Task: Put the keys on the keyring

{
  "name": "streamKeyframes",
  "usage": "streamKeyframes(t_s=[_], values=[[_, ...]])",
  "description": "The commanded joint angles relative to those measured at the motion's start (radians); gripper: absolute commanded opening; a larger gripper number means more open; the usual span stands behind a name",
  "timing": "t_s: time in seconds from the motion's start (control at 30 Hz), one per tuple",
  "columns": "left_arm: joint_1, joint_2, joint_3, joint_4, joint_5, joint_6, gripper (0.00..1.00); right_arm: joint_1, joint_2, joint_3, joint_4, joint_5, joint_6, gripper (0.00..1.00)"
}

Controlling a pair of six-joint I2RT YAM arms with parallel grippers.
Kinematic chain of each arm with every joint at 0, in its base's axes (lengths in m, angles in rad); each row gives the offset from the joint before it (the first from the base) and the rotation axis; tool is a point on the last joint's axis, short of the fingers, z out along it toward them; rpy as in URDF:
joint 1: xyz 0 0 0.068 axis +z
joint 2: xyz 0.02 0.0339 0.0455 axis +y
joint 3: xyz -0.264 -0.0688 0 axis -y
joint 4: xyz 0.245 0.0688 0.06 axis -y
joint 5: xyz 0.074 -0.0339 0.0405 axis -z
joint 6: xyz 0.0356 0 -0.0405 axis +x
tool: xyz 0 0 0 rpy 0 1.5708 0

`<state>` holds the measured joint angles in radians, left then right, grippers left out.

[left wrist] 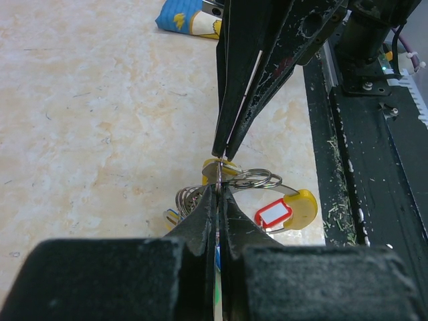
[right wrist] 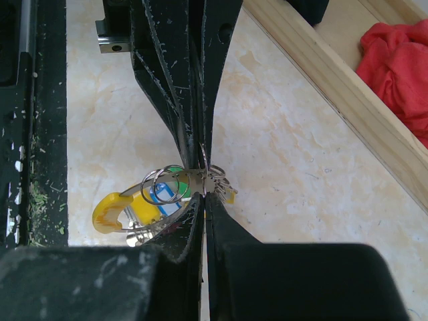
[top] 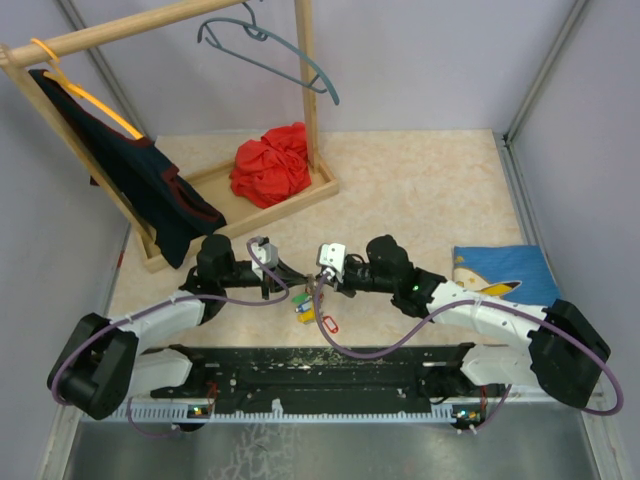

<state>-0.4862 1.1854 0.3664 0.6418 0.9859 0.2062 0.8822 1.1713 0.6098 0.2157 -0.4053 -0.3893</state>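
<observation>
The keyring [left wrist: 304, 204] is a grey metal band with a yellow section [right wrist: 107, 210], held up above the table between the two arms. Keys hang on it by small rings: a red tag [left wrist: 273, 214], a blue tag [right wrist: 164, 194] and a green one [right wrist: 177, 180]. My left gripper [left wrist: 219, 188] and right gripper [right wrist: 204, 195] meet tip to tip over the bunch [top: 303, 305]. Both are shut, each pinching the same thin split ring [left wrist: 219, 171], seen edge-on where it crosses the band's end. The keys' blades are mostly hidden.
A wooden rack tray [top: 310, 195] at the back holds a red cloth [top: 270, 165]. A dark garment [top: 140, 185] and a grey hanger [top: 270, 45] hang on its rail. A blue pouch [top: 505, 272] lies at the right. The black base rail [top: 320, 365] runs along the near edge.
</observation>
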Motion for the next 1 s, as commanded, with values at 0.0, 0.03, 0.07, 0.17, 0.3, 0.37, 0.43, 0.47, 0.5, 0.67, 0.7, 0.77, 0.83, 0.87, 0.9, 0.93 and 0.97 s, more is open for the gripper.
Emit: streamKeyframes(t_s=[0.0, 0.03, 0.07, 0.17, 0.3, 0.37, 0.43, 0.47, 0.5, 0.67, 0.7, 0.77, 0.83, 0.87, 0.9, 0.93, 0.97], values=[[0.006, 0.005, 0.035, 0.007, 0.047, 0.012, 0.01, 0.009, -0.026, 0.047, 0.048, -0.003, 0.012, 0.00], [0.006, 0.006, 0.035, 0.007, 0.051, 0.013, 0.01, 0.009, -0.028, 0.047, 0.049, -0.004, 0.013, 0.00], [0.006, 0.007, 0.036, 0.007, 0.054, 0.014, 0.01, 0.009, -0.028, 0.047, 0.051, -0.005, 0.013, 0.00], [0.005, 0.011, 0.037, 0.007, 0.054, 0.014, 0.01, 0.009, -0.026, 0.050, 0.051, -0.015, 0.015, 0.00], [0.006, 0.015, 0.040, 0.007, 0.063, 0.011, 0.01, 0.011, -0.028, 0.051, 0.053, -0.018, 0.019, 0.00], [0.005, 0.020, 0.041, 0.007, 0.061, 0.010, 0.01, 0.013, -0.028, 0.052, 0.059, -0.020, 0.021, 0.00], [0.005, 0.021, 0.043, 0.008, 0.057, 0.009, 0.00, 0.019, -0.025, 0.051, 0.064, -0.013, 0.020, 0.00], [0.005, 0.023, 0.043, 0.007, 0.058, 0.008, 0.00, 0.022, -0.022, 0.051, 0.068, -0.009, 0.021, 0.00], [0.005, 0.023, 0.043, 0.008, 0.061, 0.009, 0.00, 0.023, -0.021, 0.048, 0.075, -0.005, 0.022, 0.00], [0.005, 0.032, 0.045, 0.009, 0.080, 0.011, 0.01, 0.024, -0.020, 0.043, 0.097, 0.010, 0.030, 0.00], [0.005, 0.032, 0.046, 0.009, 0.082, 0.012, 0.00, 0.025, -0.021, 0.045, 0.098, 0.010, 0.031, 0.00], [0.004, 0.034, 0.046, 0.007, 0.086, 0.012, 0.00, 0.027, -0.021, 0.047, 0.099, 0.011, 0.033, 0.00], [0.005, 0.036, 0.049, 0.006, 0.087, 0.013, 0.00, 0.030, -0.018, 0.049, 0.097, 0.013, 0.032, 0.00], [0.005, 0.036, 0.049, 0.006, 0.085, 0.013, 0.00, 0.031, -0.015, 0.052, 0.094, 0.009, 0.031, 0.00], [0.005, 0.036, 0.049, 0.005, 0.082, 0.011, 0.00, 0.032, -0.013, 0.054, 0.093, 0.010, 0.032, 0.00], [0.005, 0.036, 0.049, 0.004, 0.076, 0.010, 0.00, 0.035, -0.011, 0.056, 0.093, 0.009, 0.031, 0.00], [0.005, 0.035, 0.048, 0.004, 0.071, 0.009, 0.00, 0.037, -0.012, 0.056, 0.093, 0.009, 0.032, 0.00]])
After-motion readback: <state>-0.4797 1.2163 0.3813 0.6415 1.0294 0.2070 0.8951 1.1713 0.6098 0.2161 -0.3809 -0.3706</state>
